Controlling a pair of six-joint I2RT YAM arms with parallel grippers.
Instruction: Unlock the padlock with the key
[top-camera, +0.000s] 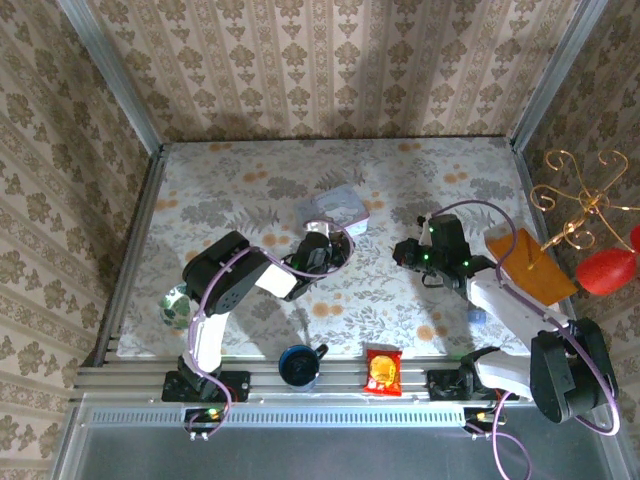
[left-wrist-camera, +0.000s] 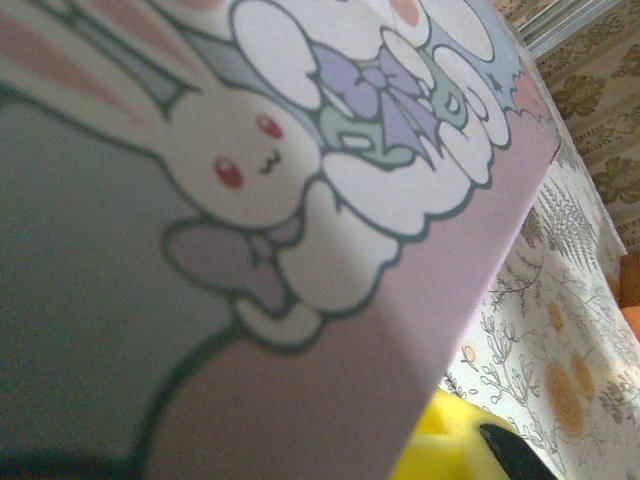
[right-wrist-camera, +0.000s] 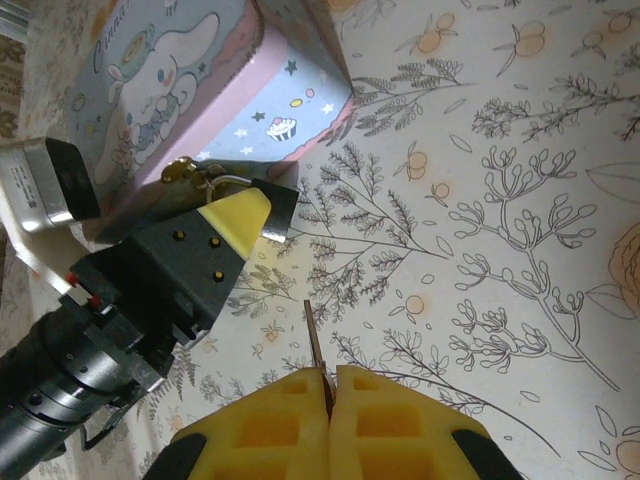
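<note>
My right gripper (right-wrist-camera: 330, 375) is shut on the key (right-wrist-camera: 313, 335); its thin blade sticks out past the yellow pads, above the floral tablecloth. The pastel cartoon tin box (right-wrist-camera: 200, 90) lies ahead to the left. At the box's lower edge a small brassy latch meets the thin silvery loop (right-wrist-camera: 205, 178) of the padlock, a black and silvery block. My left gripper (right-wrist-camera: 255, 200) has its tip right at that spot against the box; its jaws are closed on the padlock. From above, the left gripper (top-camera: 328, 243) touches the tin box (top-camera: 335, 208), and the right gripper (top-camera: 405, 252) is a short way to its right.
A blue cup (top-camera: 298, 365) and a red snack packet (top-camera: 382, 370) sit at the near table edge. An orange flat item (top-camera: 535, 265) lies at the right edge, a shiny greenish object (top-camera: 175, 305) at the left. Metal rails border the table.
</note>
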